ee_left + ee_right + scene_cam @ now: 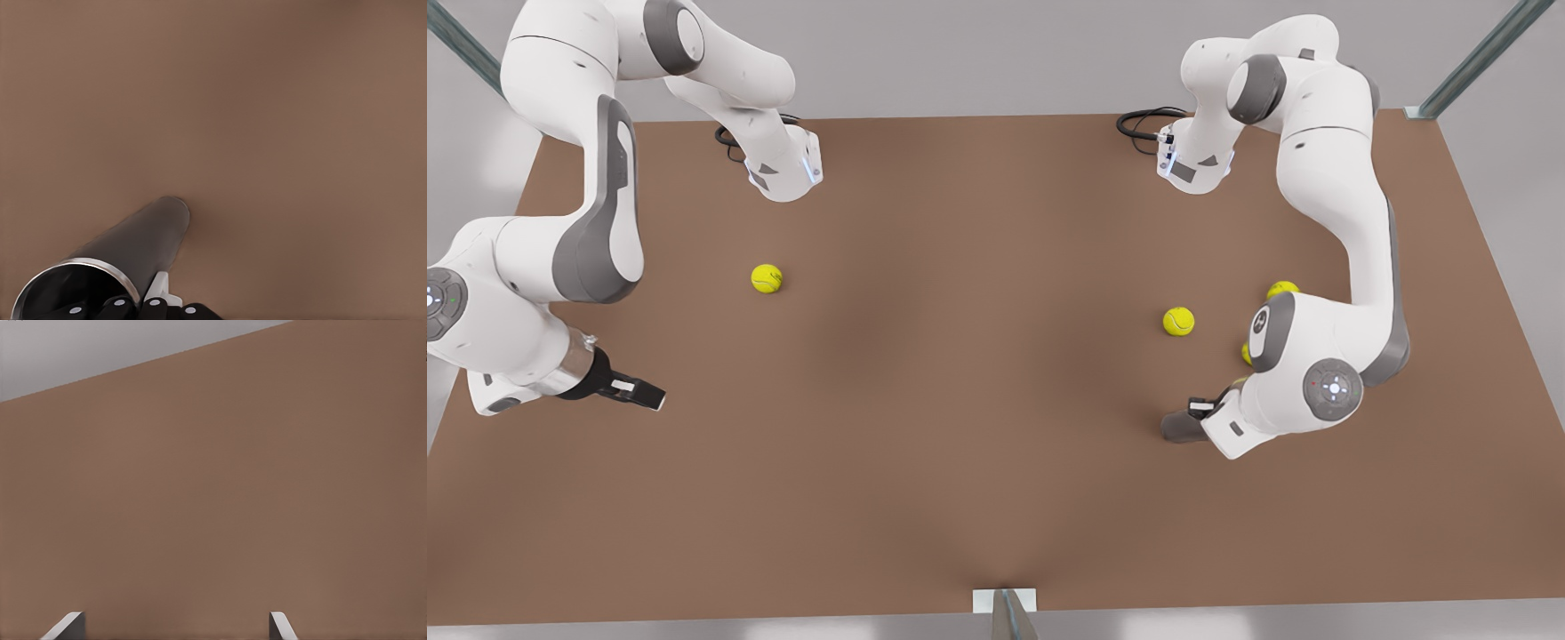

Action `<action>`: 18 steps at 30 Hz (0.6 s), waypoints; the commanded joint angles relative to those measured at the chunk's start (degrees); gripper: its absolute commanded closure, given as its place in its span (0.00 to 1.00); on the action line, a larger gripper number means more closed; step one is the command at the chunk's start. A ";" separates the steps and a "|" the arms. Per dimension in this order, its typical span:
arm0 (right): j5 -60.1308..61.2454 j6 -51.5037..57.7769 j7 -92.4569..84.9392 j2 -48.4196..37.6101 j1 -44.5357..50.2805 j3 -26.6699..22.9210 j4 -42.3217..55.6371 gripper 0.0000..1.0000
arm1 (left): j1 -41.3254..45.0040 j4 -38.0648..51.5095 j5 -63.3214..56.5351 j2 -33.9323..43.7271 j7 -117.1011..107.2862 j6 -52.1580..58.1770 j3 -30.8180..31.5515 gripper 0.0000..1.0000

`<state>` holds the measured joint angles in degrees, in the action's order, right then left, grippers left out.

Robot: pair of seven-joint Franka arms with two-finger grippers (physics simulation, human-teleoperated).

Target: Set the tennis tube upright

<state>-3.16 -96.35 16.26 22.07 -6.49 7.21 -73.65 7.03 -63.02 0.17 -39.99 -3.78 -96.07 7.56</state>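
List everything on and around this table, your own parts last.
tennis tube: one, grey with a silvery rim, at the left gripper, its far end down by the table.
balls: four, yellow; one toward the front view's left, one toward its right, two partly hidden behind the arm there.
table: one, brown, under everything.
cables: two, black, at the far edge by the arm bases.
left gripper: one, white and dark, on the front view's right, at the tube's open end.
right gripper: one, black, on the front view's left, fingers open over bare table, waiting.
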 commanded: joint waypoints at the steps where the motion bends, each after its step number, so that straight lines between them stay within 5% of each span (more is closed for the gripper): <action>1: 0.00 -0.07 0.00 0.00 -0.01 0.00 0.00 0.00 | 0.00 0.00 0.18 -0.18 0.00 0.00 0.00 0.79; 10: 0.00 0.02 0.00 0.00 -0.01 0.00 0.00 0.00 | -0.09 -0.35 0.18 -0.79 0.27 -0.26 -0.09 0.79; 11: 0.00 -0.07 0.00 0.00 -0.10 0.00 0.00 0.00 | -0.09 -0.35 0.10 -0.79 0.35 -0.26 -0.09 0.71; 12: 0.00 -0.07 0.00 0.00 -0.10 0.00 0.00 0.00 | -0.09 -0.35 0.09 -0.79 0.35 -0.26 -0.09 0.43; 13: 0.00 -0.07 0.00 0.00 -0.01 0.00 0.00 0.00 | -0.09 -0.79 0.09 -0.79 0.44 -0.26 -0.09 0.00; 18: 0.09 -0.07 0.00 0.00 -0.10 0.00 0.00 0.00 | -0.09 -0.79 0.09 -0.70 0.44 0.00 -0.09 0.00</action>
<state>-3.08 -96.42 16.26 22.07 -6.55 7.20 -73.65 6.94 -63.81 0.36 -40.70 -3.34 -96.06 7.47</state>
